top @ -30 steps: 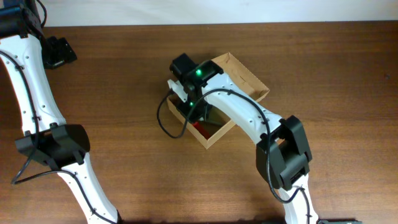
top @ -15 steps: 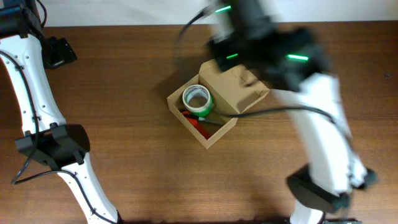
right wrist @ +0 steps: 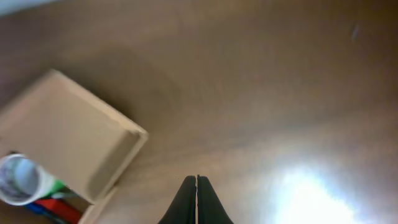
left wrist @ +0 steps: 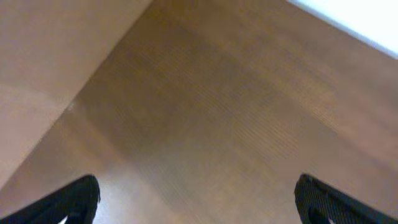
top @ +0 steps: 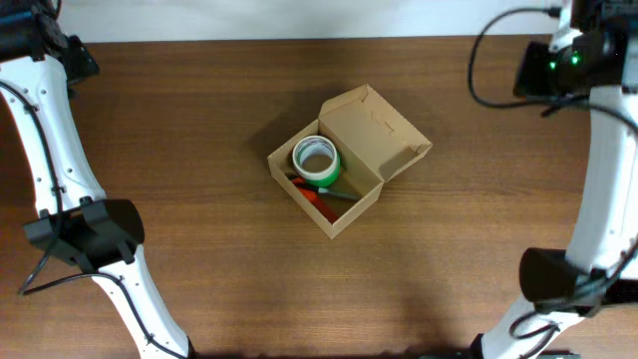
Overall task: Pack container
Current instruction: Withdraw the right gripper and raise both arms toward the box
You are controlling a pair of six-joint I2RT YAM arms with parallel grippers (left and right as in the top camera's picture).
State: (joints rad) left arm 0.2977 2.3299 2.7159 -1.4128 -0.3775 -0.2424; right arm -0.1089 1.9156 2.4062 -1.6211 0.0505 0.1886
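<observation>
The container [top: 351, 209] is a tan cardboard box in the middle of the table, its flap lid [top: 375, 130] standing open toward the back right. Inside lie a green tape roll [top: 315, 160] with a white core and a red item [top: 319, 205]. In the right wrist view the box lid [right wrist: 68, 134] and the roll [right wrist: 18, 178] show at the lower left. My right gripper [right wrist: 197, 185] is shut on nothing, high over bare table, far right of the box. My left gripper [left wrist: 198, 191] is wide open over bare wood at the far left back corner.
The wooden table [top: 199, 279] reaches a white wall along its back edge. The right arm [top: 608, 170] stands along the right side and the left arm [top: 60, 170] along the left side.
My right arm has come up out of the box and swung to the far right back, jaws closing to shut. The tape roll now lies uncovered in the box. The left gripper edged back-left.
</observation>
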